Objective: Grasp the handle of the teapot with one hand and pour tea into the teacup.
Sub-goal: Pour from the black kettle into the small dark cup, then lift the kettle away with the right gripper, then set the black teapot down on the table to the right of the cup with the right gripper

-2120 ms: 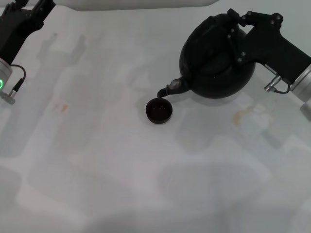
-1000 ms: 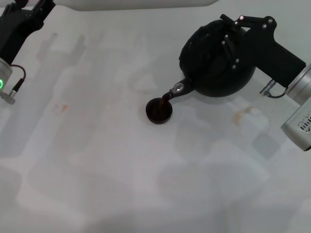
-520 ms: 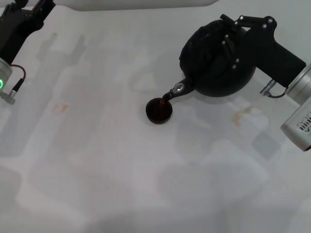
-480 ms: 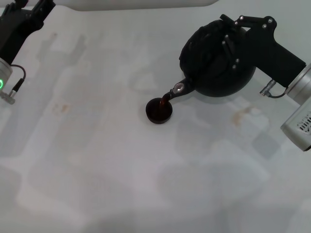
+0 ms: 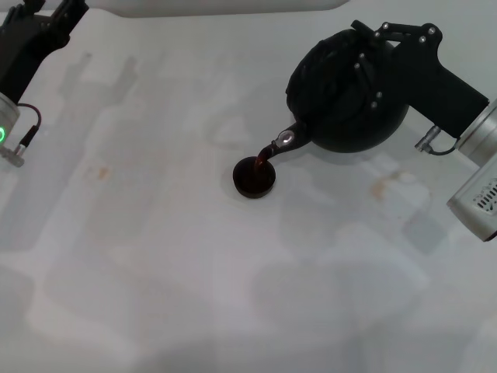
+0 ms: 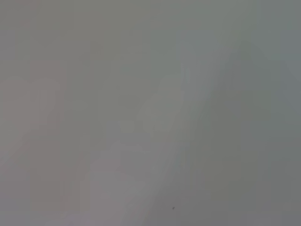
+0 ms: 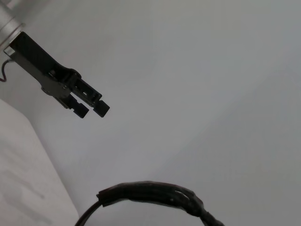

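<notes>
**Head view: pour in progress, teapot tipped over cup**

Item 1. Large round matte-black teapot (image 5: 342, 97), upper right of the frame, lifted off the white counter (image 5: 194, 272) and tilted spout-down. Its thick black arched handle (image 7: 155, 194) shows only in the right wrist view; the head view hides it behind the right claw (image 5: 371, 70), so the clamp on it is judged, not seen.

Item 2. Tiny round black handleless teacup (image 5: 254, 176), centre of the frame, standing on the counter directly below the spout tip (image 5: 273, 148).

Item 3. Left claw (image 7: 91, 109), parked at the upper left, fingers wide apart and holding nothing.

Change noted: a moment ago the pot was tipped less; since then it has been tipped further, and a thin dark stream now joins spout and cup. Judgement: pouring is under way; the cup likely fills fast.
</notes>
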Controlling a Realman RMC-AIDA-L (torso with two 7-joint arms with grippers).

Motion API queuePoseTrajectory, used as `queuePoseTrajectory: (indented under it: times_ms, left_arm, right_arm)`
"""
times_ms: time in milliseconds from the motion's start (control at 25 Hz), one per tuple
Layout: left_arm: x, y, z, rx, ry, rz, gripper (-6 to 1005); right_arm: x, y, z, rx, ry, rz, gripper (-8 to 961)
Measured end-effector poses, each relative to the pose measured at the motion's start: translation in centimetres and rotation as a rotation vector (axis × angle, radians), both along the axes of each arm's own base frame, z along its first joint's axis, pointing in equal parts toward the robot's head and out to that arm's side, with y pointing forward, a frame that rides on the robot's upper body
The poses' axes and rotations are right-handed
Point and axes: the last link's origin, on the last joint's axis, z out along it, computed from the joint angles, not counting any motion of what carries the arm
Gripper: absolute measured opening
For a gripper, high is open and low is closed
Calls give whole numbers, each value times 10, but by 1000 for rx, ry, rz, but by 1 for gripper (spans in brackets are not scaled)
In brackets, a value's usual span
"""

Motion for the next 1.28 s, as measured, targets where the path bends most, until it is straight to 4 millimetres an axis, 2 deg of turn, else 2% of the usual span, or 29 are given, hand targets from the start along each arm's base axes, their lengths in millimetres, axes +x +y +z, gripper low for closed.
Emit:
queuePoseTrajectory:
  times_ms: [520,1000,1160,1200,1280]
  left_arm:
    - [0,0,0,0,0,1,878]
    - [-2,0,-1,-5,5,16,877]
    - [-2,1,-1,-6,5,16,878]
    - [-2,0,-1,-7,5,17,878]
    - [-3,0,-1,-7,6,20,878]
  right_arm:
    - [2,1,3,6,30,-26,110]
    - [4,-5,6,-205,340,-181,119]
    - [8,-6,15,-289,541,-266,126]
    - [14,-9,23,-307,633,-294,128]
    - [20,-12,28,-305,674,-310,132]
